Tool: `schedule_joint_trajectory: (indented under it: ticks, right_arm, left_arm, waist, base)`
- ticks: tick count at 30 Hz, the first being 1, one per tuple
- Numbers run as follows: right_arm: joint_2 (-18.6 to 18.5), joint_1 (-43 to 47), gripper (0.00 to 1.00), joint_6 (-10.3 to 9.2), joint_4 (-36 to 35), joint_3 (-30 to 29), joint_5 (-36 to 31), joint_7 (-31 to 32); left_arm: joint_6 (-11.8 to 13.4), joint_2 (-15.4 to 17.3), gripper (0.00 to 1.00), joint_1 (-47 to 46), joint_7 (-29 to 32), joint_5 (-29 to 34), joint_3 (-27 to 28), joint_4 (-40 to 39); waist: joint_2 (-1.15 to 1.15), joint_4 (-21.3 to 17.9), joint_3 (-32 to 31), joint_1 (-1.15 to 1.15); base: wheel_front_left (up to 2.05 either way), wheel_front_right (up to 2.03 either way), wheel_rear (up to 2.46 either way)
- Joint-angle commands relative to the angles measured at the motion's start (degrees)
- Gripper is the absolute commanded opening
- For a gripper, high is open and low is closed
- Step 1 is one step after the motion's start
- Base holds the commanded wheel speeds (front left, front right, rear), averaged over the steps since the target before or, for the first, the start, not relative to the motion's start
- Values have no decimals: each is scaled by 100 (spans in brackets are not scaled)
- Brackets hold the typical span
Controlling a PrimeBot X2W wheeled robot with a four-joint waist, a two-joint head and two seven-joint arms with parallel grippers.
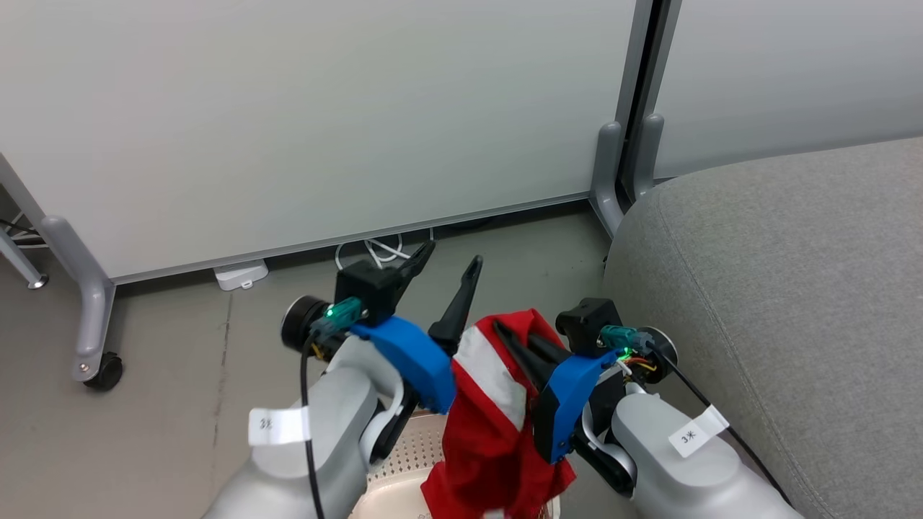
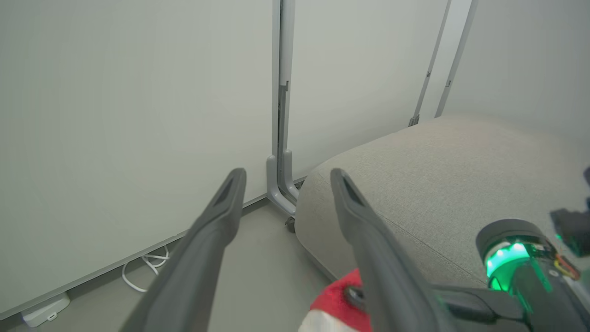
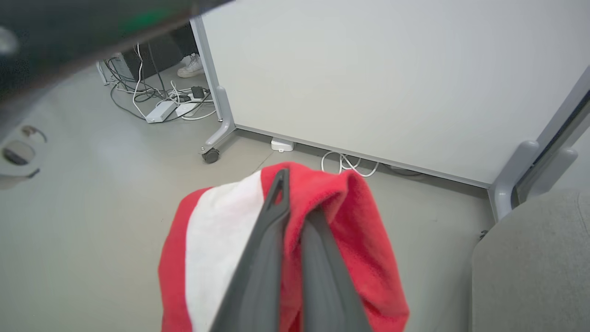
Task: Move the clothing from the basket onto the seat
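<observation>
My right gripper point(image 1: 513, 337) is shut on a red garment with a white panel point(image 1: 490, 425), holding it up in the air over the basket. In the right wrist view the cloth point(image 3: 359, 240) drapes over only the right finger's tip. A corner of the white perforated basket point(image 1: 404, 461) shows at the bottom, under the hanging cloth. Left of the garment my left gripper point(image 1: 451, 263) stands open with nothing in it, as its own view confirms point(image 2: 286, 177). The grey sofa point(image 1: 779, 288) point(image 2: 438, 175) lies just right of the right arm, and appears again ahead of the left fingers.
White partition panels point(image 1: 324, 115) on grey legs with a castor point(image 1: 104, 371) stand close ahead. White cables point(image 1: 375, 251) lie at the panel's foot. Power strips and wires point(image 3: 161, 110) and a person's white shoe point(image 3: 191, 69) lie beyond the panel's end.
</observation>
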Motion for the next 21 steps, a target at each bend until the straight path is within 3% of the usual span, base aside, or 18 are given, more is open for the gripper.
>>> schedule_joint_trajectory:
  ticks: [1, 11, 21]
  right_arm:
    - [-17, -140, 0, 3, -7, -35, -38, -38]
    - [-17, -195, 0, 3, 22, -457, -213, -191]
    - [-17, -132, 0, 3, 42, -832, -438, -265]
  left_arm:
    - [27, 53, 100, 122, -32, 52, 55, -66]
    - [137, 556, 100, 1692, -49, 816, 982, -1731]
    - [-101, 469, 100, 3070, -50, 1440, 2070, -2612]
  waist:
    - [0, 5, 6, 0]
    - [0, 45, 67, 0]
    - [0, 79, 90, 0]
  base:
    - [0, 0, 0]
    - [0, 0, 0]
    - [0, 0, 0]
